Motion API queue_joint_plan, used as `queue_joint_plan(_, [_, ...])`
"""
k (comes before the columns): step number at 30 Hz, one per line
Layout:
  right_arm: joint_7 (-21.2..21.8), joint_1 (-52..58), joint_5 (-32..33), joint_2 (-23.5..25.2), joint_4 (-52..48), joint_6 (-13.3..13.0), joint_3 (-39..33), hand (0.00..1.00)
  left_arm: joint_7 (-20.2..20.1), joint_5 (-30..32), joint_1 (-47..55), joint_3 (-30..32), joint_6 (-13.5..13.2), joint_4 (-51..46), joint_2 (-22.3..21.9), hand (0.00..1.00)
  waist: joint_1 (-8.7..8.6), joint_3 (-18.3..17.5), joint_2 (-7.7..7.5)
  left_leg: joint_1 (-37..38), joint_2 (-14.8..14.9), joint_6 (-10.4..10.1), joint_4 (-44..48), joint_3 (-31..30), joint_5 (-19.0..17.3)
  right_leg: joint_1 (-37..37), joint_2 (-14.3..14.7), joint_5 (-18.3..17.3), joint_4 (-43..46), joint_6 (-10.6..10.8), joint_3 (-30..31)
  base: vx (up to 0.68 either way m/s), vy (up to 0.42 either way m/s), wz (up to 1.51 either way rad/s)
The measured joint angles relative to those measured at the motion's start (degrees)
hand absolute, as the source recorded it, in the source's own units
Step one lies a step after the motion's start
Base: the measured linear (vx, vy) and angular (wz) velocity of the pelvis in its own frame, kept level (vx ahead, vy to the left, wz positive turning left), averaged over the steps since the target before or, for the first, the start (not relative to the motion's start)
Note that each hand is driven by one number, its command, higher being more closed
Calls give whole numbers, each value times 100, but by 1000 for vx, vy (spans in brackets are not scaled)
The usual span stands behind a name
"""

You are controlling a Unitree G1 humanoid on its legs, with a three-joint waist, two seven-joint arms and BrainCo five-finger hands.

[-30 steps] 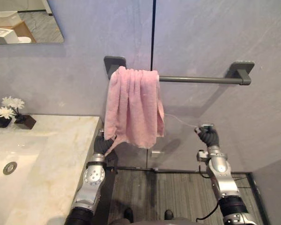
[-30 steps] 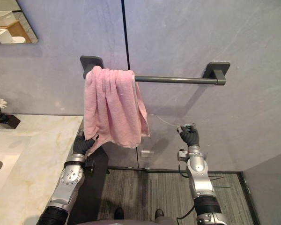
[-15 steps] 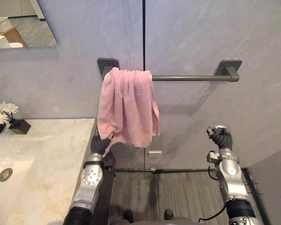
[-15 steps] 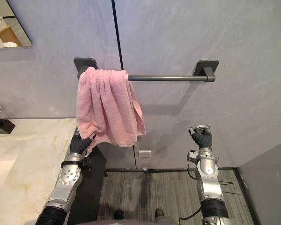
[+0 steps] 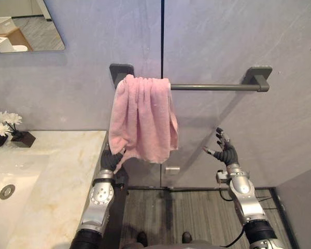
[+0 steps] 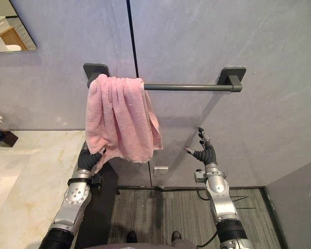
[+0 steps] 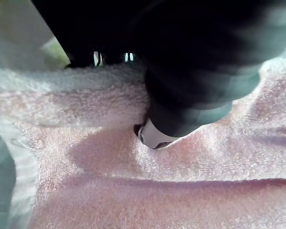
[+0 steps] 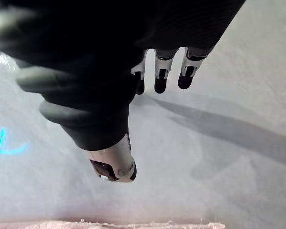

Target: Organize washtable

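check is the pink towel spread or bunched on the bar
Bunched: the towel hangs in folds at the left end of the bar.

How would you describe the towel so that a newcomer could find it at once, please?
On the grey wall beside the marble washtable runs a dark towel bar. The pink towel hangs bunched at the bar's left end, a lower corner pinched in the robot's left hand. It is the one soft, pink thing against grey stone and metal.
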Motion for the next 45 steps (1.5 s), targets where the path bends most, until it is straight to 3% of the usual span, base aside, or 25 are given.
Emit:
queue_joint_plan(19, [270, -618, -19, 4, 34, 45, 1494, 0, 8, 0, -14, -480, -1, 33, -42, 100, 58, -36, -56, -132, 13, 2, 0, -123, 5, -6, -11, 4, -58, -5, -84, -8, -8, 3])
queue_joint_plan(20, [265, -648, -18, 17, 36, 45, 1535, 100, 8, 0, -14, -490, -1, 33, -44, 100, 64, -42, -65, -132, 13, 2, 0, -122, 5, -5, -13, 4, -58, -5, -83, 0, 0, 0])
queue_joint_plan(31, [241, -951, -13, 228, 313, 158, 1869, 100, 12, -5, -22, -537, -2, 33, -130, 100, 209, -59, -92, -187, 15, 4, -1, -150, 8, -48, -17, 2, -42, -7, -100, -21, -14, 1])
queue_joint_plan(45, [223, -911, -9, 289, 316, 158, 1521, 100, 8, -4, -21, -499, -3, 33, -125, 100, 314, -105, -160, -194, -22, 17, -2, -155, 45, -88, -17, 0, 32, -7, -110, -19, -8, 0])
